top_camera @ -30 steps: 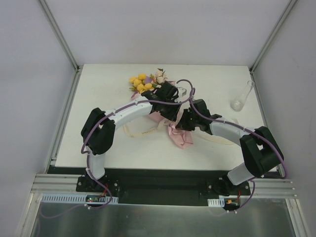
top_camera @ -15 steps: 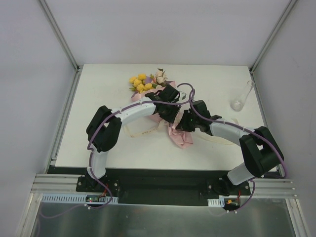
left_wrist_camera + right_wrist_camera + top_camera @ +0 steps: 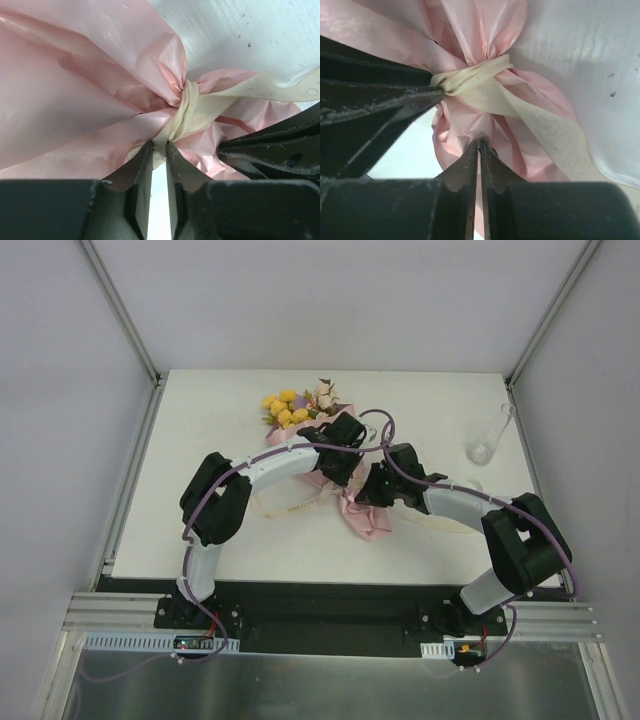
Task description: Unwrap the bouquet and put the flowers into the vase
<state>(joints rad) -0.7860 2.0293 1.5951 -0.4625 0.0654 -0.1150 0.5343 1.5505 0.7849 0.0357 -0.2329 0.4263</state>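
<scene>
The bouquet (image 3: 318, 445) lies on the white table, its yellow, pink and cream flowers (image 3: 293, 408) pointing to the far side. A cream ribbon (image 3: 192, 107) is knotted round the pink wrapping paper (image 3: 75, 100). My left gripper (image 3: 159, 146) pinches that ribbon between its fingertips, beside the knot. My right gripper (image 3: 480, 142) is shut on a fold of pink paper just below the ribbon (image 3: 475, 75). In the top view both grippers (image 3: 345, 468) (image 3: 362, 490) meet at the bouquet's tied waist. The clear glass vase (image 3: 487, 440) lies tilted at the far right.
Loose cream ribbon tails trail over the table to the left (image 3: 285, 508) and right (image 3: 445, 522) of the bouquet. Metal frame posts (image 3: 130, 330) and white walls bound the table. Each wrist view shows the other gripper's dark fingers (image 3: 380, 100) close by.
The left arm's elbow has swung right and away from the near edge. Its gripper has stayed at the bouquet's waist. The right arm has hardly moved.
</scene>
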